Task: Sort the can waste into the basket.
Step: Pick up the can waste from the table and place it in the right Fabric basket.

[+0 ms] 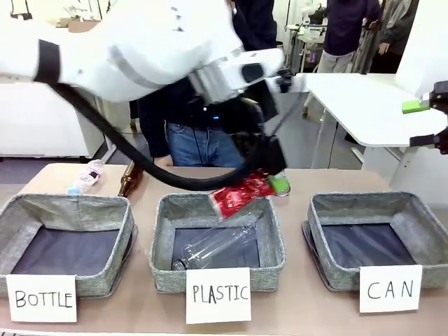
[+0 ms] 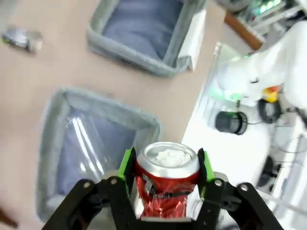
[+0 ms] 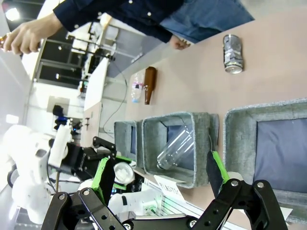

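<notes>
— Red can (image 1: 241, 192), where is it?
— Centre of the front frame, dented, pinched between the green pads (image 2: 125, 165) of the left gripper (image 1: 264, 183), over the far rim of the PLASTIC basket (image 1: 162, 241). The jaws are closed on its sides, and the left wrist view shows its silver top.
— And the CAN basket (image 1: 420, 210)?
— Lower right, apart from that can, its dark lining showing. A second can (image 3: 233, 53) lies on its side on the table, upper right of the right wrist view.
— The right gripper (image 1: 425, 123)?
— At the right edge, partly cut off, jaws spread wide, holding nothing.
— The surface?
— Tan table (image 1: 294, 311). A clear bottle (image 1: 217, 245) lies in the PLASTIC basket. A brown bottle (image 1: 129, 178) and a crumpled plastic bottle (image 1: 85, 176) sit upper left. A white table (image 1: 364, 105) stands behind.
— Anything hard to make out?
— The left arm covers most of a person (image 1: 199, 143) at the far side, and the red can's print is blurred.
</notes>
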`<state>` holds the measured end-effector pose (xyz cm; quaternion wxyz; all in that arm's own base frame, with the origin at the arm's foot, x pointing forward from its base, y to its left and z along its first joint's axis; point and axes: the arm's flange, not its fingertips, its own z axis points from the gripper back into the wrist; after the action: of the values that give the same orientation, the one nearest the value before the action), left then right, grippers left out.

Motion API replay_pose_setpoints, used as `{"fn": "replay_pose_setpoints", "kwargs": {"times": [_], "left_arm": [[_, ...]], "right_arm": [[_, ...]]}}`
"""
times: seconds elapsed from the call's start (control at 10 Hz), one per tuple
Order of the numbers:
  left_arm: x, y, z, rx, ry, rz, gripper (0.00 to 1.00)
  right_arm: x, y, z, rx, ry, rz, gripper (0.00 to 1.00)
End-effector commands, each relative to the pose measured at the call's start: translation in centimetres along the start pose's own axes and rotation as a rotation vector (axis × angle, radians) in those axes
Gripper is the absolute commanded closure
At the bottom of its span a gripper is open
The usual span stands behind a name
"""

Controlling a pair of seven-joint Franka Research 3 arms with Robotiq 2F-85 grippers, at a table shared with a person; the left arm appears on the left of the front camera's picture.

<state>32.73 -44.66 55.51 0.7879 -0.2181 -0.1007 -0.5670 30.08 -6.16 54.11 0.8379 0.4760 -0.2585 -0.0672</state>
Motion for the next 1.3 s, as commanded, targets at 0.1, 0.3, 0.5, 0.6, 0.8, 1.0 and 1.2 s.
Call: {"fn": "replay_pose_setpoints", "kwargs": {"times": [0.1,0.3,0.5,0.6,0.8,1.0,1.2], "left_arm": [[13.1,1.2,-5.3,0.064,0.029,-0.268,0.38],[19.4,1.5,-10.1,0.009,0.07,-0.288,0.38],[21.0,0.3,-13.9,-0.073,0.093,-0.32,0.38],[21.3,-0.4,-15.7,-0.102,0.108,-0.338,0.38],[21.5,-1.0,-18.5,-0.133,0.126,-0.351,0.38],[21.7,-0.8,-19.6,-0.083,0.116,-0.344,0.38],[22.1,-0.6,-19.6,-0.028,0.065,-0.337,0.0]], "right_arm": [[0.2,-0.2,-0.2,0.024,-0.009,0.026,0.0],[0.0,0.0,0.0,0.0,-0.001,0.0,0.0],[0.7,-2.4,13.0,-0.45,-0.221,-0.075,0.0],[-0.1,-3.7,16.4,-0.576,-0.266,-0.122,0.0],[-0.5,-5.5,17.2,-0.646,-0.318,-0.126,0.0],[-0.9,-4.4,17.8,-0.53,-0.298,-0.05,0.0],[-0.9,-4.4,17.8,-0.53,-0.298,-0.05,0.0]]}}
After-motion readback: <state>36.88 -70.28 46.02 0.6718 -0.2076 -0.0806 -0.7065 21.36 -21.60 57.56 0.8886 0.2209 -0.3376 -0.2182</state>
